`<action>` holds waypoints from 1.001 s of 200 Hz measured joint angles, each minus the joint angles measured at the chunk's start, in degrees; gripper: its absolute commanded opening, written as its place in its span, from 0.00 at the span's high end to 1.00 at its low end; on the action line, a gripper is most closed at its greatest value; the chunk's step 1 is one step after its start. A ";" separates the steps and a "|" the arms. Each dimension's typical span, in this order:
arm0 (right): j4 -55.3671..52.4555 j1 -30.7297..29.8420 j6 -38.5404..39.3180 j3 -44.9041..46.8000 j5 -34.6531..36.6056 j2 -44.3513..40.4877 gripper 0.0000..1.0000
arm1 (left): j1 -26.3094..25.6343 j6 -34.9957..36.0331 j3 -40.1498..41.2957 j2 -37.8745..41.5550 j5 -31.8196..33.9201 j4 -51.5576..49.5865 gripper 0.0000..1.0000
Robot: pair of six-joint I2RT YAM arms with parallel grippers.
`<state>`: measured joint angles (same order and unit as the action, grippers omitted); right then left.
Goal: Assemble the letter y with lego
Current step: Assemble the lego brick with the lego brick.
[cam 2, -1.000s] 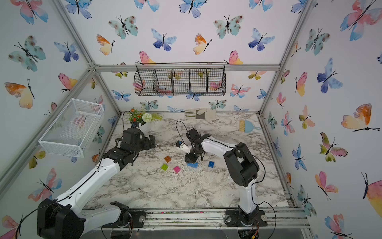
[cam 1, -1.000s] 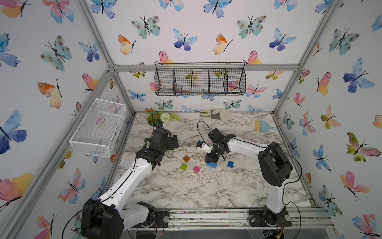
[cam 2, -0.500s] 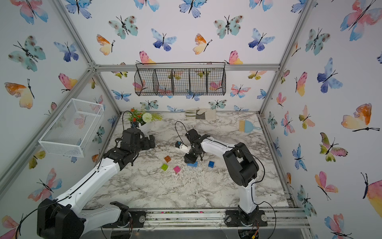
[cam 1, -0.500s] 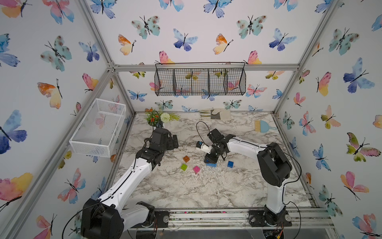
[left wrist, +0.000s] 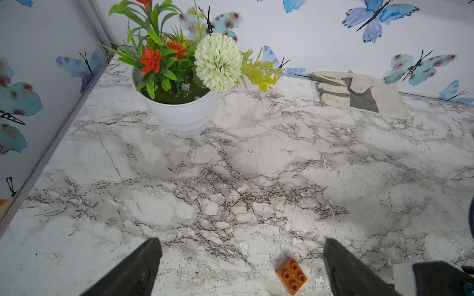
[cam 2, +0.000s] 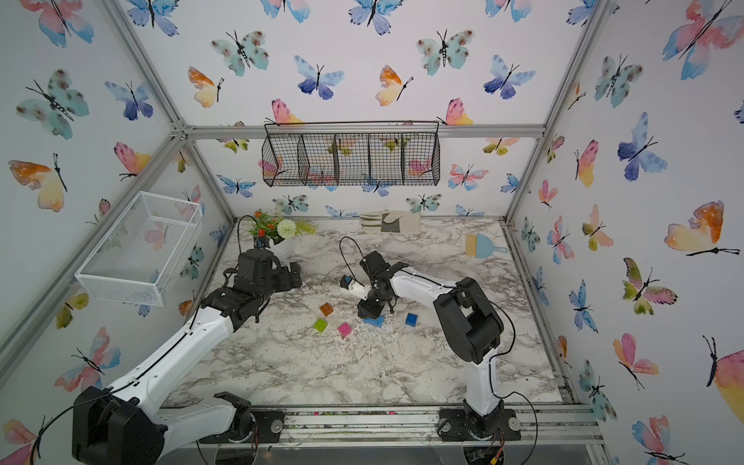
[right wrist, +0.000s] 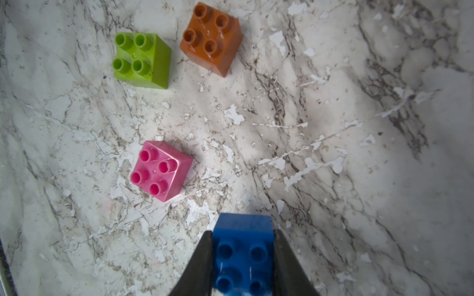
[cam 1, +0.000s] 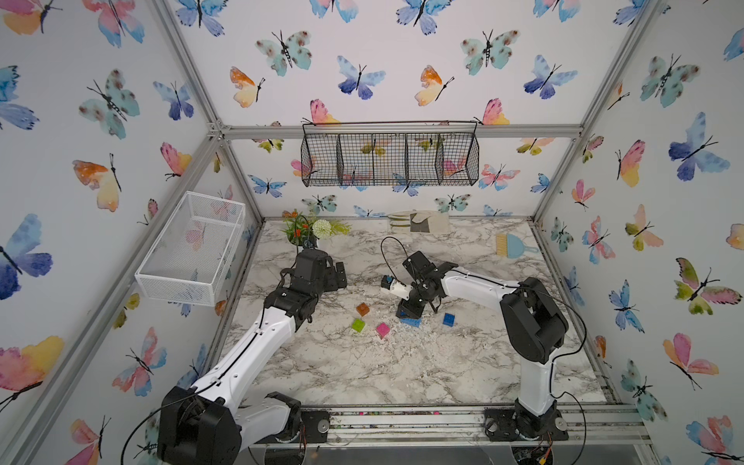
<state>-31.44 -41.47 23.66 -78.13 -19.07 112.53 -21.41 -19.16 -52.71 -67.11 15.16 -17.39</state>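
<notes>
Two claws. Right gripper point(cam 1: 407, 313) clenched on dark blue brick point(right wrist: 243, 256), frame centre in both top views; pink brick point(cam 1: 382, 329), lime green brick point(cam 1: 358, 325), orange brick point(cam 1: 362, 308) loose just left. Left gripper point(left wrist: 241, 266) released, farther left. Above it, white pot point(left wrist: 184, 115) holds flowers point(cam 1: 317, 229).

A robot lab's test booth, I'd say: aluminium framing point(cam 1: 402, 131) boxes in butterfly-papered panels point(cam 1: 386, 48); the left arm point(cam 1: 257, 342) and right arm point(cam 1: 475, 284) bolt onto a rail point(cam 1: 402, 420) fronting a marble-look tabletop point(cam 1: 362, 374); a wire basket point(cam 1: 390, 161) hangs behind.
</notes>
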 measured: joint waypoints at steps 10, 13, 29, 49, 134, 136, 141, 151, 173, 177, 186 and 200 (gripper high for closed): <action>0.02 -0.04 0.00 0.00 0.07 0.00 0.97 | 0.04 0.00 0.00 0.00 0.00 0.00 0.01; 0.02 -0.04 0.00 0.00 0.07 0.00 0.97 | 0.04 0.00 0.00 0.00 -0.02 0.00 0.01; 0.02 -0.15 -0.04 0.00 0.11 0.00 0.96 | 0.04 0.00 0.00 0.00 -0.02 0.00 0.01; 0.07 -0.37 -0.24 0.00 0.35 -0.02 0.96 | 0.04 0.00 0.00 0.00 -0.02 0.00 0.01; -0.02 -2.14 -2.71 -0.26 3.43 -0.02 0.96 | 0.04 -0.20 0.00 0.00 -0.02 0.00 0.01; -0.04 -2.14 -2.75 -0.26 3.45 -0.02 0.96 | 0.04 -0.17 0.00 0.00 -0.02 0.00 0.01; -0.04 -2.16 -2.86 -0.28 3.50 -0.02 0.96 | 0.04 -0.20 0.00 0.00 -0.02 0.00 0.01; -0.22 -2.25 -3.06 -0.42 3.72 0.02 0.96 | 0.04 -0.20 0.00 0.00 -0.02 0.00 0.01; -1.49 -2.60 -3.10 -1.62 4.48 0.59 0.96 | 0.04 -0.20 0.00 0.00 -0.02 0.00 0.01; -1.75 -2.62 -3.08 -1.84 4.57 0.70 0.96 | 0.07 -0.20 0.00 0.00 -0.02 0.00 0.01; -2.40 -2.73 -3.08 -2.34 4.83 0.96 0.96 | 0.07 -0.20 0.00 0.00 -0.02 0.00 0.01; -3.69 -2.86 -3.10 -3.50 5.18 1.62 0.96 | 0.09 -0.20 0.00 0.00 -0.02 0.00 0.01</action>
<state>-35.14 -44.34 20.56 -81.62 -13.89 114.15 -21.32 -19.35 -52.71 -67.11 15.14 -17.39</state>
